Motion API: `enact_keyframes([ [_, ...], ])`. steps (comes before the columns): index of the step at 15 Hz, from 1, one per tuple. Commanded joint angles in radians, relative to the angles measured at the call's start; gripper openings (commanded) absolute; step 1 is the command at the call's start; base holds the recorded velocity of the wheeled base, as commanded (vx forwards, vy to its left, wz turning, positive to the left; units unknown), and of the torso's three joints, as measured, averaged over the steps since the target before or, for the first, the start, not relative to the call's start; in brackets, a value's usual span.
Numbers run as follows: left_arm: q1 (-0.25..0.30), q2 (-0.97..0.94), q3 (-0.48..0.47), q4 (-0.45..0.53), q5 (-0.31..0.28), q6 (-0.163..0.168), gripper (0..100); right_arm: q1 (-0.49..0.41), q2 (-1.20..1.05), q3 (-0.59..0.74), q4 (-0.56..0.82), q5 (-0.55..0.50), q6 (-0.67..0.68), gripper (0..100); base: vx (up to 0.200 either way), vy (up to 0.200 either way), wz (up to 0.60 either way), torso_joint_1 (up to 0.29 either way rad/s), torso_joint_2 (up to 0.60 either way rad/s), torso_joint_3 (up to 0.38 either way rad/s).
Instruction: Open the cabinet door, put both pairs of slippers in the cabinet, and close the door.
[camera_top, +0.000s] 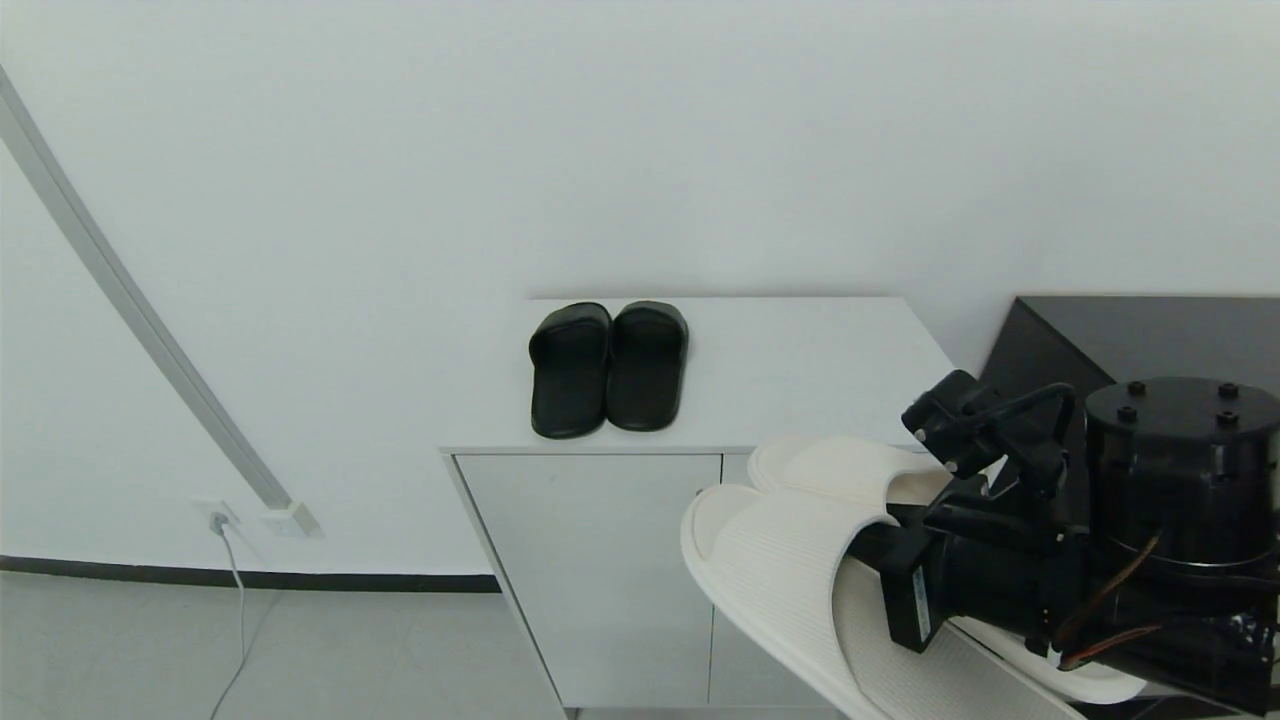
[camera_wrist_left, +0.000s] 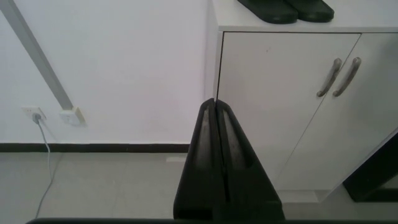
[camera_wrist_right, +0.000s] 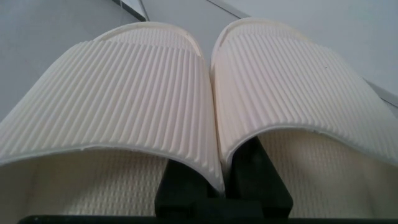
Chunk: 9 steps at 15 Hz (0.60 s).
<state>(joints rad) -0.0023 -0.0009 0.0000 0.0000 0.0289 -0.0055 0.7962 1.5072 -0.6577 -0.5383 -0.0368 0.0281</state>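
The cabinet (camera_top: 800, 370) has both its doors (camera_top: 590, 570) shut, so we think the job right now is to get one open. To do it well, we should bring our left gripper (camera_wrist_left: 215, 115) to the two long handles (camera_wrist_left: 339, 76) in the middle of the cabinet front. Then we spread its fingers, take just one handle, and pull in a soft curve so the door swings out. We should keep our full hand off to the side of the cabinet so the door has room. Our left gripper is in front of the cabinet, toward its left edge, with its fingers pressed tight together and nothing between them. Our right gripper (camera_top: 870, 545) is squeezed onto the white slippers (camera_top: 800, 540), pinching the two side by side, and holds them up in front of the cabinet's right door. The black slippers (camera_top: 608, 367) sit together on top of the cabinet, well apart from both grippers.
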Motion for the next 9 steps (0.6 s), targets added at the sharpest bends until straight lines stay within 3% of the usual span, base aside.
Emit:
enact_keyframes([
  [1, -0.001, 0.001, 0.0, 0.0, 0.0, -0.001, 0, 0.0, 0.004, 0.001, 0.0, 0.0, 0.001, 0, 0.0, 0.0, 0.0, 0.0, 0.0, 0.0],
  [9, -0.001, 0.001, 0.0, 0.0, 0.002, -0.001, 0, 0.001, -0.002, 0.021, -0.017, 0.002, 0.0, 0, 0.0, 0.0, 0.0, 0.0, 0.0, 0.0],
])
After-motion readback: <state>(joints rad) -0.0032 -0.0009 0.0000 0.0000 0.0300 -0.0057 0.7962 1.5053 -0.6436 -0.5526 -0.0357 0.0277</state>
